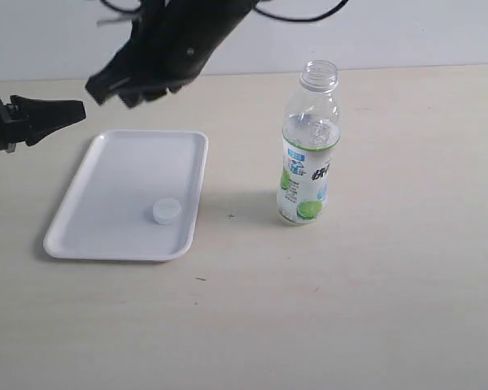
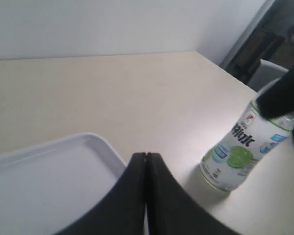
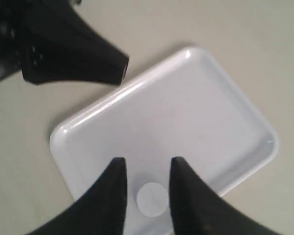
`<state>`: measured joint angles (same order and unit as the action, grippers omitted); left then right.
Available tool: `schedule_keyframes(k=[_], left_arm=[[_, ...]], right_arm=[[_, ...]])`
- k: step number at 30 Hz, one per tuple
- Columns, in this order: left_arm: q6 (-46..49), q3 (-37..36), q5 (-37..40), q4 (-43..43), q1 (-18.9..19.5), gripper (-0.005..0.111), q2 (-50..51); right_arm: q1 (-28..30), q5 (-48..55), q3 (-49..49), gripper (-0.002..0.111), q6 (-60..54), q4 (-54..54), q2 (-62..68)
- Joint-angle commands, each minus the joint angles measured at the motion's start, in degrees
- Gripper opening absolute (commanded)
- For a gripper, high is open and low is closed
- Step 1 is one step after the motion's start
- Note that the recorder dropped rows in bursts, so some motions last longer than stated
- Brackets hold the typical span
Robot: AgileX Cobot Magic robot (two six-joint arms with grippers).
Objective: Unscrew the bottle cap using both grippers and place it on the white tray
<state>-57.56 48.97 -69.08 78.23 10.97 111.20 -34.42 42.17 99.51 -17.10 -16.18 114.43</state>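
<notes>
The right claw [image 3: 147, 164] hangs released and empty at the upper left of the exterior view; the left claw [image 2: 146, 155] is clenched on nothing. The bottle cap [image 1: 167, 210] lies on the white tray [image 1: 122, 162], lower right of its centre. It is probably light, stiff and slippery, best pinched across its sides.

On the white tray [image 1: 122, 179], near its right rim, the bottle cap [image 1: 167, 211]; to its right, the bottle [image 1: 309, 162] upright.

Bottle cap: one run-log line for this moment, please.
bottle cap: on white tray; bottle: upright, open; right end effector: open, empty; left end effector: shut
</notes>
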Motion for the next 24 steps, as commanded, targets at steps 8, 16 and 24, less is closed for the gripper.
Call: schedule_keyframes(k=[8, 16, 24], left_arm=[[0.67, -14.85, -0.89, 5.60, -0.16, 0.000, -16.69], [5.14, -30.67, -0.89, 8.98, -0.16, 0.000, -30.73], [5.03, -34.40, -0.89, 12.48, -0.16, 0.000, -32.45]], right_arm=[[1.50, 6.50, -13.33, 0.000, 8.76, 14.75, -25.37], [1.50, 2.04, -32.87, 0.000, 17.81, 24.09, -50.52], [1.50, 2.59, -38.52, 0.000, 19.27, 23.74, -64.16]])
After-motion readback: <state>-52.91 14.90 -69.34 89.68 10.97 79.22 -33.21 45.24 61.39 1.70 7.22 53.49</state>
